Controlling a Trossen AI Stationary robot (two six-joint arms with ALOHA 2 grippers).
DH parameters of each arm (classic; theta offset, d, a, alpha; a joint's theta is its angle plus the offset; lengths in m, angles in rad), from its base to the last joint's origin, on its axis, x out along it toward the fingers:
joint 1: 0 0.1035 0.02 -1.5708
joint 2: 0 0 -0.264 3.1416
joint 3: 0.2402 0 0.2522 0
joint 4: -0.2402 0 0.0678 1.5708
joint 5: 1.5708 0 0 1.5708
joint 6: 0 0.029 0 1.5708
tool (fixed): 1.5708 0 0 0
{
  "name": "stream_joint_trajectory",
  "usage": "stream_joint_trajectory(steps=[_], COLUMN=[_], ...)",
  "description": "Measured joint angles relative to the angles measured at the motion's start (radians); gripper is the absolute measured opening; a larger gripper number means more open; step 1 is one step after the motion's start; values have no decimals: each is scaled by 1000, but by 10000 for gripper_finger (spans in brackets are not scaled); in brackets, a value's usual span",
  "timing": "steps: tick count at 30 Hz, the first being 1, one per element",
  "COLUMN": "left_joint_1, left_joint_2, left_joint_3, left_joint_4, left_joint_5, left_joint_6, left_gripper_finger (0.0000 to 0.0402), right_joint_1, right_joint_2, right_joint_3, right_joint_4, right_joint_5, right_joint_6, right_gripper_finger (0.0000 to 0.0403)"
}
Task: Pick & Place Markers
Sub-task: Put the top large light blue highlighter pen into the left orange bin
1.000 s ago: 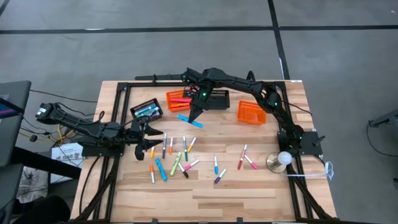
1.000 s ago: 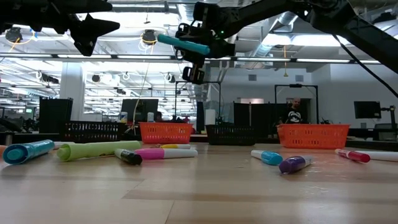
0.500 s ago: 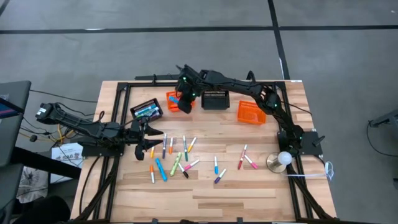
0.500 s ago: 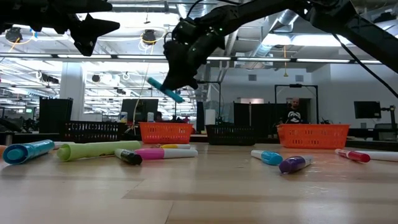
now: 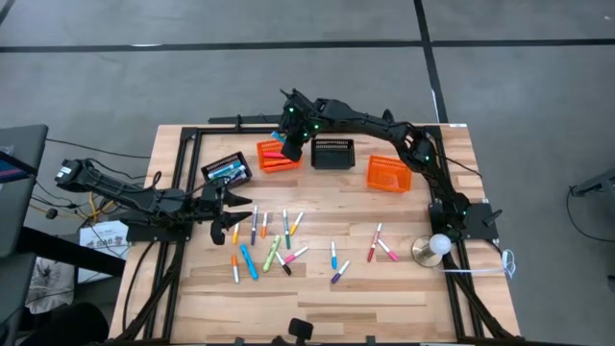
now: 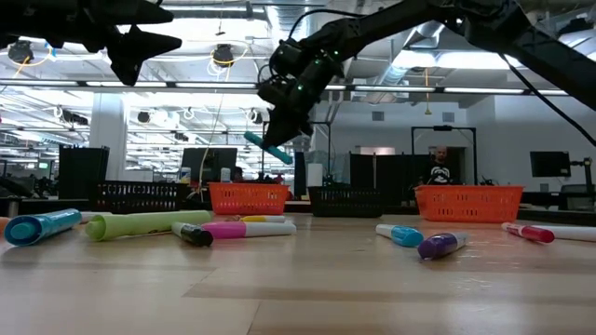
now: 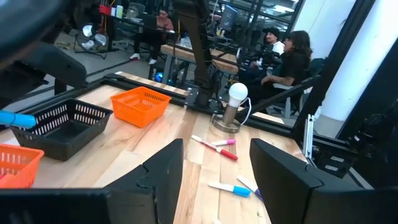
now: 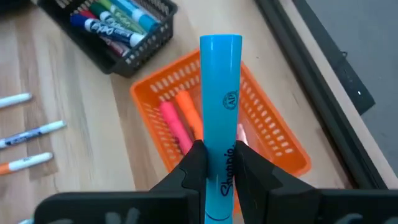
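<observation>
Nearest the low camera, on the desk (image 6: 307, 288), lie loose markers (image 6: 149, 224): a blue one, a fat green one, a pink one, with a light blue and a purple one off to the side. Seen from above they form one scatter in the middle of the wood, with a few more near the lamp (image 5: 437, 245). Each looks light, stiff and smooth-bodied, so it should slide or roll if nudged; my guess is that a pinch across the middle of the barrel, square to its length, would keep it from swinging

Above the left edge of that scatter hangs the left tool (image 5: 233, 205), fingers spread and holding nothing

Farther back, the right tool (image 5: 290, 149) is pressed together on a light blue marker (image 8: 220, 93), gripped low on the barrel with most of the length sticking out past the fingers. It hangs over the orange basket (image 8: 273, 134), which already holds pink and orange pens. Beside it a black basket (image 8: 124, 25) holds several more, and an empty-looking black basket (image 5: 332, 153) and a second orange basket (image 5: 387, 173) sit along the same far row
</observation>
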Motion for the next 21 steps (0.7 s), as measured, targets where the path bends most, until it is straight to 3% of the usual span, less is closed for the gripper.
stream_joint_trajectory(steps=[8,13,21], left_joint_1=[0,0,1], left_joint_2=[0,0,0], left_joint_3=[0,0,0], left_joint_4=[1,5,14], left_joint_5=[-4,-8,-45], left_joint_6=[0,0,0], left_gripper_finger=[186,186,186], right_joint_1=[9,32,32], right_joint_2=[3,3,3], right_joint_3=[13,37,45], right_joint_4=[36,42,5], right_joint_5=[-55,-3,-15], right_joint_6=[-26,-110,-109], right_gripper_finger=[45,45,45])
